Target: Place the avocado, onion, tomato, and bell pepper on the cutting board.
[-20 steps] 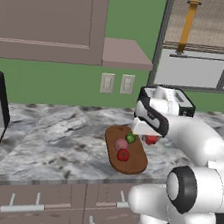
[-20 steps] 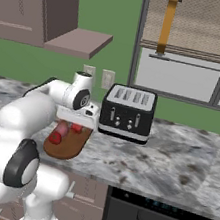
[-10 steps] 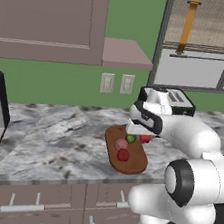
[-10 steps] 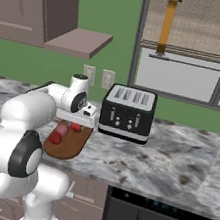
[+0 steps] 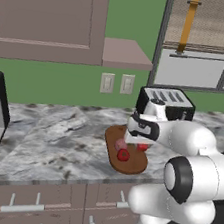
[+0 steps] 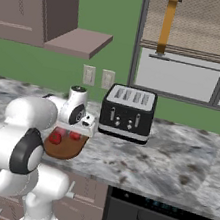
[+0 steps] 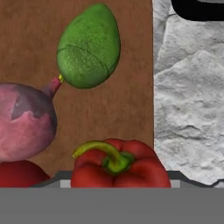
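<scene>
Fingers pinching bell pepper (image 7: 120, 167) near board edge (image 7: 148, 100)

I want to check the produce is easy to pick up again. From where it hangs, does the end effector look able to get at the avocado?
Probably yes. In the hand view the avocado lies bare on the cutting board, nothing over it. The onion touches its lower end and the bell pepper sits nearer, so the approach is tight.

One avocado (image 7: 89, 47), one onion (image 7: 24, 120), one bell pepper (image 7: 119, 165), one tomato (image 7: 19, 174), one cutting board (image 7: 122, 109).
</scene>
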